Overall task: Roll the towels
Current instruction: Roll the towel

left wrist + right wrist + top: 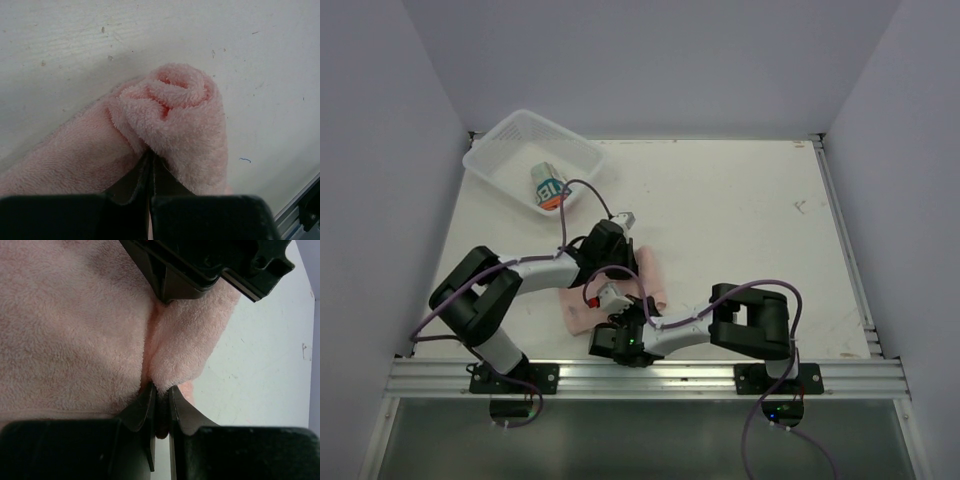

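Observation:
The pale pink towel (650,280) lies on the table near the front, partly rolled; its spiral end (175,100) shows in the left wrist view. My left gripper (150,154) is shut, and its tips press into the crease beside that roll, with no cloth visible between the fingers. From the near side, my right gripper (162,387) is shut on a fold of the pink towel (75,330). The left gripper (165,297) faces it across the same crease. In the top view both grippers, left (617,272) and right (625,312), meet over the towel. The printed towel (548,187) lies rolled in the basket.
The white mesh basket (495,160) stands at the back left corner. Raised rails run along the table's right edge (850,260) and front edge (650,375). Bare table (740,210) lies to the right of the pink towel and behind it.

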### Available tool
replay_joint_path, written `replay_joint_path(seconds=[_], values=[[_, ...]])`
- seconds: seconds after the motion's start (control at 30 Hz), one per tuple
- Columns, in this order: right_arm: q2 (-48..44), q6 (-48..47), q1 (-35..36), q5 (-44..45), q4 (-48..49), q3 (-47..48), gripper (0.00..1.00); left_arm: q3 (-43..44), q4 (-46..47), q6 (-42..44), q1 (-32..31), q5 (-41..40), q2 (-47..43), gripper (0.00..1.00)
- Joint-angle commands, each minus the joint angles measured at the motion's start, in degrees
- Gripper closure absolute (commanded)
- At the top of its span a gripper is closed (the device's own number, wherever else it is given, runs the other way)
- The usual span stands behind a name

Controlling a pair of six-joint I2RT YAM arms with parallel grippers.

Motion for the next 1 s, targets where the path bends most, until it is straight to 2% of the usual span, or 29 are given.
replay_joint_path(seconds=[0.0, 0.2, 0.33, 0.5, 0.7, 0.97], values=[[3.33, 1.82, -1.55, -7.47, 4.45, -1.08, 1.0, -0.33, -2.49, 2.44, 0.74, -1.86, -2.98, 0.98], [3.95, 1.38, -2.16, -8.34, 5.59, -0.73, 1.0, 0.72, -7.13, 3.85, 2.41, -4.32, -5.53, 0.88], [4.47, 1.03, -2.43, -8.96, 6.12, -0.47, 1.0, 1.95, -11.52, 5.08, 3.2, -7.65, -8.16, 0.85], [5.0, 1.03, -2.34, -9.31, 5.94, -0.11, 1.0, 2.92, -13.56, 5.08, 5.14, -7.83, -10.54, 0.85], [4.91, 1.38, -2.34, -9.4, 6.03, -0.46, 1.0, 1.07, -3.46, 4.03, 6.28, -2.04, -16.78, 0.82], [5.18, 1.12, -2.6, -9.84, 6.47, -0.64, 1.0, -0.59, 9.89, 0.78, 6.37, 9.21, -13.98, 0.72]])
